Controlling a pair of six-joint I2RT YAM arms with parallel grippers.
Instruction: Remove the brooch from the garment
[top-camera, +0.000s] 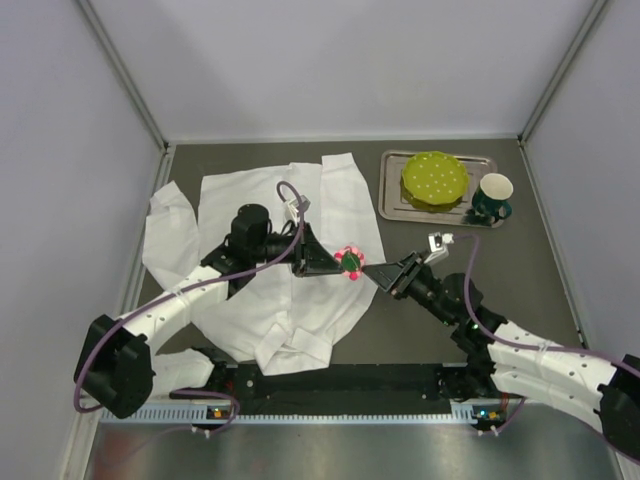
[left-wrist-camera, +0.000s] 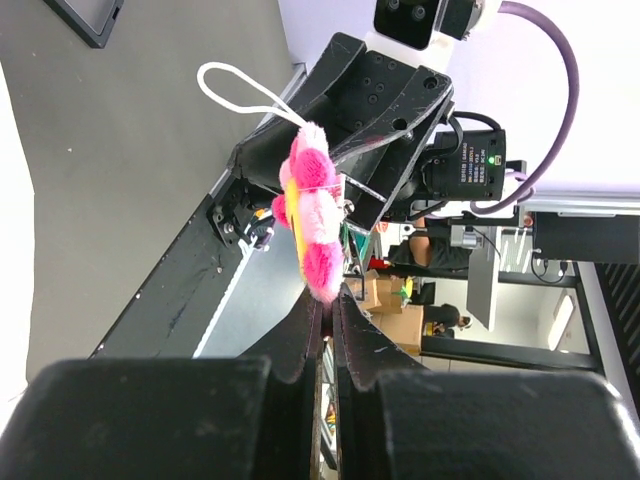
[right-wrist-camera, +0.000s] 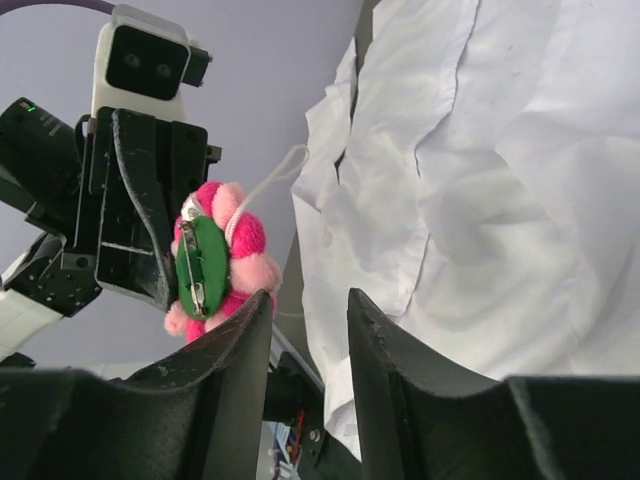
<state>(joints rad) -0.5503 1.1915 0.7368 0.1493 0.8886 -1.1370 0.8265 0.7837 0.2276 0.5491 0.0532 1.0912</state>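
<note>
The brooch (top-camera: 350, 262), a fluffy pink-red flower with a white loop cord, is pinched by one petal in my left gripper (top-camera: 335, 262), which is shut on it above the right edge of the white shirt (top-camera: 270, 250). In the left wrist view the brooch (left-wrist-camera: 312, 215) stands edge-on just beyond my shut left gripper (left-wrist-camera: 330, 292). My right gripper (top-camera: 385, 272) is open and empty just right of the brooch. In the right wrist view the brooch's green back and safety pin (right-wrist-camera: 205, 265) show left of my open right gripper (right-wrist-camera: 308, 298), apart from the shirt (right-wrist-camera: 480, 200).
A silver tray (top-camera: 392, 208) with a yellow-green plate (top-camera: 434, 178) sits at the back right, with a dark green mug (top-camera: 492, 197) beside it. A black rail (top-camera: 340, 380) runs along the near edge.
</note>
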